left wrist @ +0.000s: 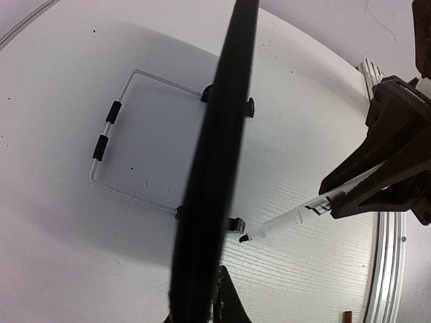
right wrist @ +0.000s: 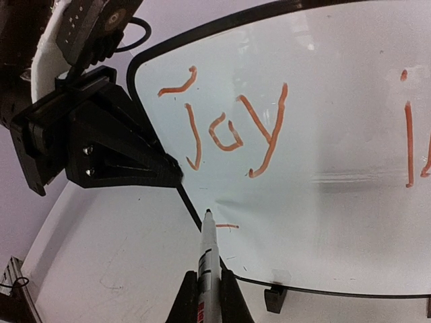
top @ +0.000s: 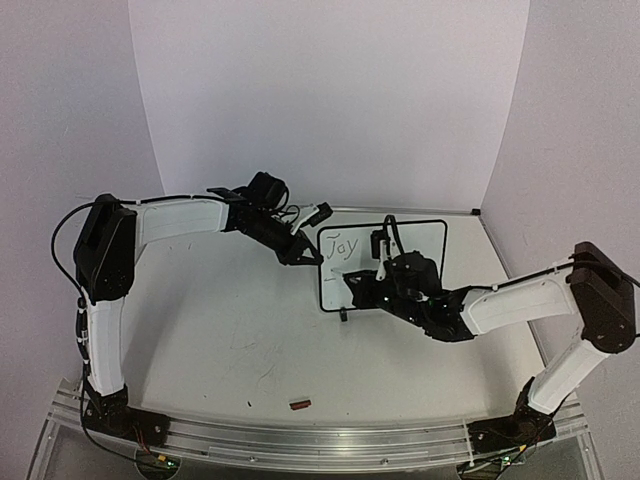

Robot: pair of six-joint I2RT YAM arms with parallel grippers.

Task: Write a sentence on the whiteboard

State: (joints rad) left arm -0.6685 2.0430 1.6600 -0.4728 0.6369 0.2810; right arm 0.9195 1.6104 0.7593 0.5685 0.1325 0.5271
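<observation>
The whiteboard [top: 418, 238] stands tilted on its feet at mid-table. On it the sentence [right wrist: 225, 128] reads "Joy" in orange-red, with a further stroke [right wrist: 408, 145] at the right and a short dash [right wrist: 227, 226] below. My left gripper [top: 306, 254] is shut on the board's left edge, which shows edge-on as a black band [left wrist: 222, 134] in the left wrist view. My right gripper [right wrist: 207, 286] is shut on a white marker [right wrist: 206, 256], whose tip sits at the board's lower left, just beside the dash. The marker [left wrist: 289, 219] also shows in the left wrist view.
A wire stand [left wrist: 128, 141] with black sleeves rests on the table behind the board. A small red cap [top: 300, 404] lies near the front rail [top: 320, 440]. White walls close in behind and at both sides.
</observation>
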